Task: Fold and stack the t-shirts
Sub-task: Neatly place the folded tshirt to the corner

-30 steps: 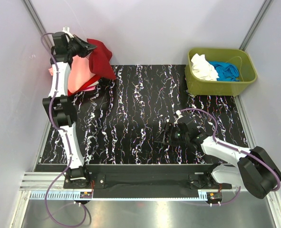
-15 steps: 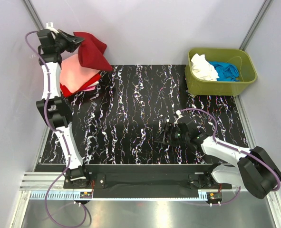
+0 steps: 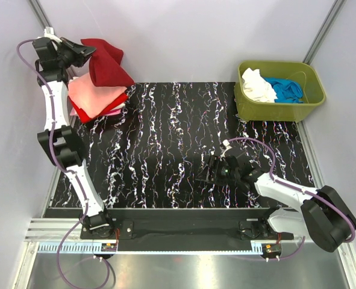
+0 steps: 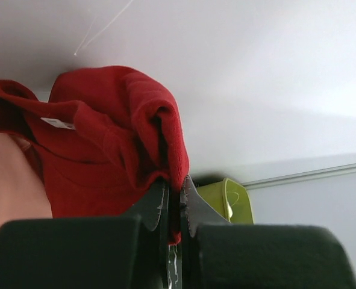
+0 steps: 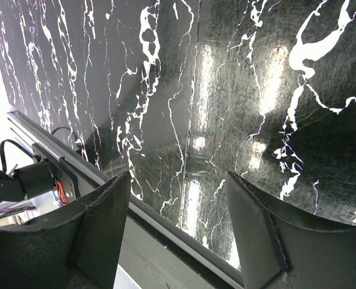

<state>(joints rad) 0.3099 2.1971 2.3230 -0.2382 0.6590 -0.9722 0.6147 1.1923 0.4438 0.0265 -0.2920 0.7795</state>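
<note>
The left gripper [image 4: 174, 188] is clenched on a thick fold of the dark red t-shirt [image 3: 108, 65]. It holds the shirt raised at the far left corner of the table [image 3: 165, 144], above the far edge of the folded stack. The salmon-pink t-shirt [image 3: 96, 96] lies on top of that stack, with a bright red t-shirt [image 3: 116, 102] showing beneath it. The right gripper [image 5: 178, 186] hangs low over bare table near the middle right, jaws spread and empty.

Risks noted:
- The held shirt is bunched rather than flat. If it is lowered as it is, I judge it would land as a lump and tip the stack.
- The grip is on one fold only, so a quick swing could let the cloth slip out.
- The hanging hem is close to the salmon-pink layer and could drag it out of square.

Not established:
- The wrist view crops the shirt, so its sleeves and lower hem cannot be traced.
- How many shirts lie under the top layers cannot be counted.
- The white t-shirt [image 3: 257, 84] and the blue t-shirt [image 3: 286, 90] sit crumpled in the olive-green tub [image 3: 280, 64], and anything beneath them is concealed.
</note>
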